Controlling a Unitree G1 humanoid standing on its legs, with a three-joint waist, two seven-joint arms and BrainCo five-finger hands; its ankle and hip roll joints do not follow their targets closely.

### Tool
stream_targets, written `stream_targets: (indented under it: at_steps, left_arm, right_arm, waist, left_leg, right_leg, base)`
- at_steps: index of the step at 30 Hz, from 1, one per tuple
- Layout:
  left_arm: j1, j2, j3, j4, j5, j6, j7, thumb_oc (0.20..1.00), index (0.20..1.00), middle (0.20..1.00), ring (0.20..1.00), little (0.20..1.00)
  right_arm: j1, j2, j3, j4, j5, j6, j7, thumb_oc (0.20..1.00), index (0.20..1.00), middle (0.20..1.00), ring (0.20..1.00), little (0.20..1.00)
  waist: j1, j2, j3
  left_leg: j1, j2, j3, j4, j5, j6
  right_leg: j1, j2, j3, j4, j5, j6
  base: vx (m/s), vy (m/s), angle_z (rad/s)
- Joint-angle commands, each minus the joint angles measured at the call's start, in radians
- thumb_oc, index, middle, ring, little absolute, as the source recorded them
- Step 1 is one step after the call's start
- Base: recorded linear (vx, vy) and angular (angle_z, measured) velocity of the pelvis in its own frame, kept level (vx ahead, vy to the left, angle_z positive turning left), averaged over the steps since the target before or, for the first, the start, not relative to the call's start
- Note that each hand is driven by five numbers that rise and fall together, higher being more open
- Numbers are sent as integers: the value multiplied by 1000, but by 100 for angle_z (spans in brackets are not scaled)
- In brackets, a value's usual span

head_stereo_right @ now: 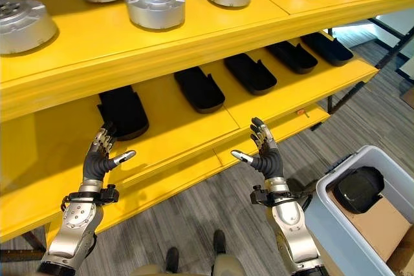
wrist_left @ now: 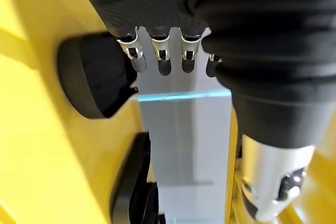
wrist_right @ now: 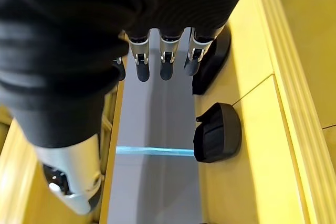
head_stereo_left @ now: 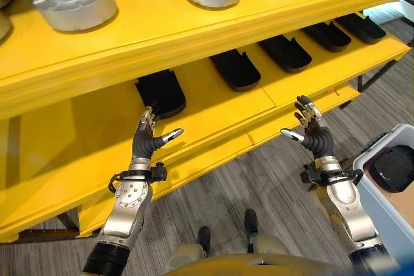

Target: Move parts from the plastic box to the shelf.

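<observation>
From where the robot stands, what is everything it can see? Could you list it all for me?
Shelf: one, yellow, three levels, straight ahead.
Round metal parts: a row, silver, on the upper level; the row runs out of view, so no full count.
Black parts: five visible in a row, on the middle level.
Plastic box: one, pale grey, on the floor at the robot's right.
Black part in box: one, lying on brown cardboard.
Floor: grey, striped.
Left hand: open, empty, raised before the middle level.
Right hand: open, empty, raised near the shelf edge.
</observation>
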State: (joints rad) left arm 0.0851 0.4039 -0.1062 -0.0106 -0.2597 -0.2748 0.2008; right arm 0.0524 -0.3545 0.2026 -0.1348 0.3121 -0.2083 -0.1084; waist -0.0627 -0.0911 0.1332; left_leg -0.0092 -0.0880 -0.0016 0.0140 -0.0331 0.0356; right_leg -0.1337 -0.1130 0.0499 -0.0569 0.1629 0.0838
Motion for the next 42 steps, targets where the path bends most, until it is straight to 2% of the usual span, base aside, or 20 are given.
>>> stream_targets:
  at_steps: [1, 4, 5, 8, 10, 12, 14, 15, 17, 18, 26, 27, 30, 32, 34, 36, 38, 39, 41, 42]
  left_arm:
    - [-26, 15, 29, -65, 23, -49, 1, 1000, 1000, 1000, 1000, 1000]
    - [-30, 23, 26, -65, 19, -51, 2, 1000, 1000, 1000, 1000, 1000]
    - [-29, 37, 38, -73, 17, -55, 11, 1000, 1000, 1000, 1000, 1000]
    - [-12, 42, 53, -72, 0, -54, 16, 1000, 1000, 1000, 1000, 1000]
    - [-6, 37, 55, -73, -12, -53, 18, 1000, 1000, 1000, 1000, 1000]
    - [-6, 32, 57, -70, -8, -50, 26, 1000, 1000, 1000, 1000, 1000]
    - [-5, 30, 60, -62, -3, -47, 39, 1000, 1000, 1000, 1000, 1000]
    - [-3, 28, 61, -64, -1, -48, 45, 1000, 1000, 1000, 1000, 1000]
    - [-19, 19, 53, -49, 18, -45, 53, 1000, 1000, 1000, 1000, 1000]
    - [-41, 8, 40, -34, 9, -44, 55, 1000, 1000, 1000, 1000, 1000]
    - [-78, -14, 11, -18, -40, -53, 45, 1000, 1000, 1000, 1000, 1000]
    - [-90, -27, 7, -6, -49, -53, 51, 1000, 1000, 1000, 1000, 1000]
    - [-90, -37, 5, 0, -49, -47, 52, 1000, 1000, 1000, 1000, 1000]
    - [-80, -39, 2, -1, -38, -32, 52, 1000, 1000, 1000, 1000, 1000]
    - [-88, -44, -7, 0, -36, -30, 56, 1000, 1000, 1000, 1000, 1000]
    - [-103, -53, -12, 9, -31, -25, 61, 1000, 1000, 1000, 1000, 1000]
    - [-114, -57, -19, 14, -27, -26, 60, 1000, 1000, 1000, 1000, 1000]
    - [-123, -60, -26, 22, -19, -30, 62, 1000, 1000, 1000, 1000, 1000]
    - [-134, -60, -24, 32, -13, -33, 70, 1000, 1000, 1000, 1000, 1000]
    - [-152, -67, -23, 35, -17, -38, 76, 1000, 1000, 1000, 1000, 1000]
  right_arm:
    - [-41, -6, -27, -10, 28, -30, 6, 1000, 1000, 1000, 1000, 1000]
    - [-53, 4, -14, -8, 39, -30, 8, 1000, 1000, 1000, 1000, 1000]
    - [-78, 9, 0, -22, 23, -28, 9, 1000, 1000, 1000, 1000, 1000]
    - [-95, 27, 23, 2, 11, -14, 0, 1000, 1000, 1000, 1000, 1000]
    - [-113, 29, 33, 7, -5, -8, -5, 1000, 1000, 1000, 1000, 1000]
    - [-113, 27, 24, 6, -20, -4, -8, 1000, 1000, 1000, 1000, 1000]
    - [-106, 36, 16, 0, -26, 5, -25, 1000, 1000, 1000, 1000, 1000]
    - [-106, 37, 13, -6, -29, 3, -29, 1000, 1000, 1000, 1000, 1000]
    - [-95, 38, -4, -11, -28, 4, -32, 1000, 1000, 1000, 1000, 1000]
    - [-89, 33, -19, -4, -20, -2, -43, 1000, 1000, 1000, 1000, 1000]
    - [-96, -6, -58, 21, -10, -23, -71, 1000, 1000, 1000, 1000, 1000]
    - [-115, -15, -52, 38, -4, -30, -85, 1000, 1000, 1000, 1000, 1000]
    - [-116, -22, -46, 38, 7, -42, -85, 1000, 1000, 1000, 1000, 1000]
    - [-91, -32, -53, 34, 9, -48, -93, 1000, 1000, 1000, 1000, 1000]
    - [-89, -36, -57, 37, 3, -47, -99, 1000, 1000, 1000, 1000, 1000]
    - [-90, -40, -67, 42, -6, -44, -110, 1000, 1000, 1000, 1000, 1000]
    - [-90, -43, -77, 44, -6, -45, -110, 1000, 1000, 1000, 1000, 1000]
    - [-81, -45, -83, 57, -17, -44, -110, 1000, 1000, 1000, 1000, 1000]
    - [-86, -44, -80, 74, -27, -45, -115, 1000, 1000, 1000, 1000, 1000]
    - [-100, -41, -77, 92, -48, -41, -125, 1000, 1000, 1000, 1000, 1000]
  waist:
    - [3, 22, -13]
    - [-2, 20, 18]
    - [21, 22, 51]
    - [50, 43, 69]
    - [49, 57, 83]
    - [41, 60, 91]
    - [38, 47, 93]
    - [38, 40, 90]
    - [42, 9, 71]
    - [30, 0, 52]
    - [-26, 41, 24]
    - [-42, 58, 29]
    - [-49, 69, 40]
    - [-38, 51, 70]
    - [-34, 48, 84]
    - [-15, 33, 104]
    - [-15, 24, 100]
    - [-1, 33, 102]
    - [11, 41, 108]
    - [36, 62, 113]
  left_leg:
    - [-72, -16, -64, -31, 41, 15]
    - [-80, -8, -31, 2, 23, 26]
    - [-94, 16, 25, 46, -5, 36]
    - [-73, 68, 98, 46, -26, 27]
    - [-43, 94, 136, 28, -31, 17]
    - [-22, 104, 155, 12, -33, 7]
    - [9, 109, 181, -7, -42, -8]
    - [16, 112, 191, -15, -42, -13]
    - [38, 106, 206, -36, -48, -27]
    - [41, 133, 199, -33, -46, -52]
    - [55, 286, 196, -3, -35, -132]
    - [52, 336, 214, 39, -27, -148]
    - [36, 400, 209, 161, 57, -164]
    - [-48, 432, 164, 410, 142, -138]
    - [-78, 414, 142, 437, 154, -137]
    - [-174, 316, 103, 403, 89, -116]
    - [-216, 308, 112, 303, 88, -113]
    - [-238, 296, 120, 132, 154, -134]
    - [-257, 281, 99, 62, 217, -144]
    - [-278, 235, 26, -52, 270, -166]
  right_leg:
    - [74, 90, -53, 59, -157, -1]
    - [33, 95, -26, 126, -164, 8]
    - [-33, 79, -66, 234, -181, 29]
    - [-55, -61, -260, 274, -164, 42]
    - [-62, -146, -314, 249, -111, 54]
    - [-75, -213, -308, 202, -25, 81]
    - [-59, -294, -344, 113, 78, 128]
    - [-53, -302, -362, 107, 90, 136]
    - [-7, -290, -395, 59, 87, 152]
    - [5, -265, -384, 50, 76, 149]
    - [17, -135, -378, 81, -63, 83]
    - [10, -79, -344, 88, -104, 57]
    - [33, 9, -299, 64, -138, 6]
    - [104, 71, -274, 26, -169, -53]
    - [114, 71, -272, 22, -176, -57]
    - [126, 49, -254, 17, -182, -48]
    - [126, 38, -244, 17, -179, -32]
    - [142, 38, -234, 20, -184, -24]
    - [151, 45, -228, 16, -189, -22]
    - [175, 62, -198, 6, -196, -13]
  base:
    - [18, 75, -78]
    - [-64, 81, -47]
    - [-129, 78, -84]
    - [-8, 2, -161]
    - [38, -40, -102]
    - [74, -87, -107]
    - [114, -183, -57]
    - [119, -185, -16]
    - [186, -251, 1]
    - [258, -375, 8]
    - [128, -277, -17]
    - [113, -368, -30]
    - [112, -366, -66]
    - [131, -348, -64]
    - [38, -105, -41]
    - [67, 38, -7]
    - [174, 106, -1]
    - [211, 139, -47]
    - [212, 135, -57]
    - [251, 161, -48]
